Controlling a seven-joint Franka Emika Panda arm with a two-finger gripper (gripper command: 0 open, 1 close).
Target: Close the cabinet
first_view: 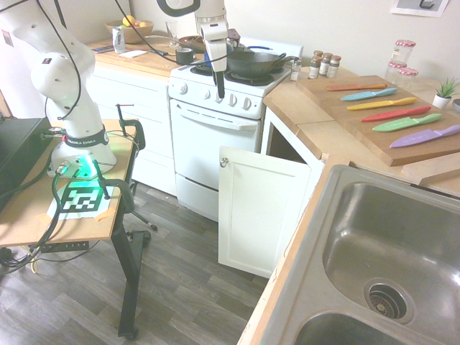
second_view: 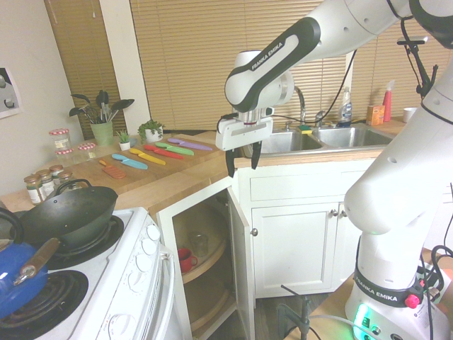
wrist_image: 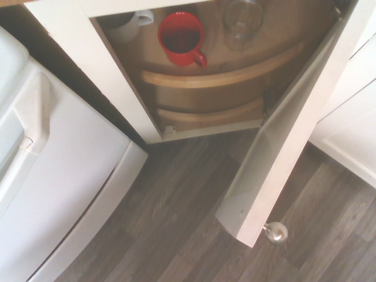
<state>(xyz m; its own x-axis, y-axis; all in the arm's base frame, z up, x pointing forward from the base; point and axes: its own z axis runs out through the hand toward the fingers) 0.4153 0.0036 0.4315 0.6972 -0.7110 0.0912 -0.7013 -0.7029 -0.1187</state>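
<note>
While its narrow white door (first_view: 262, 208) stands swung wide, the cabinet (second_view: 205, 262) sits under the counter's (first_view: 338, 133) inner corner, between the oven (first_view: 212, 144) and the sink (first_view: 392, 251), one small silver knob (first_view: 224, 162) at the door's top corner. The wrist view looks down inside: two curved wooden shelves (wrist_image: 226, 73), one red mug (wrist_image: 181, 38), one clear glass (wrist_image: 242, 20). Six coloured knives (first_view: 392, 111) lie on the counter, and the gripper (second_view: 242, 152) hangs above the door, fingers spread, holding nothing.

Six knives lie on the cutting board (first_view: 374, 136): orange (first_view: 356, 87), blue (first_view: 368, 94), yellow (first_view: 381, 103), red (first_view: 396, 113), green (first_view: 406, 123) and purple (first_view: 425, 136). Three spice jars (first_view: 324, 65) stand in a cluster beside the stove (first_view: 215, 100), with one small shaker (first_view: 295, 69) nearby. Three red-lidded glass jars (first_view: 401, 61) stand by the wall. One wok (first_view: 251, 63) sits on the stove. One cabinet (first_view: 262, 208) stands open, holding one red mug (wrist_image: 181, 38) and one clear glass (wrist_image: 242, 20). The sink (first_view: 388, 251) has two basins.
</note>
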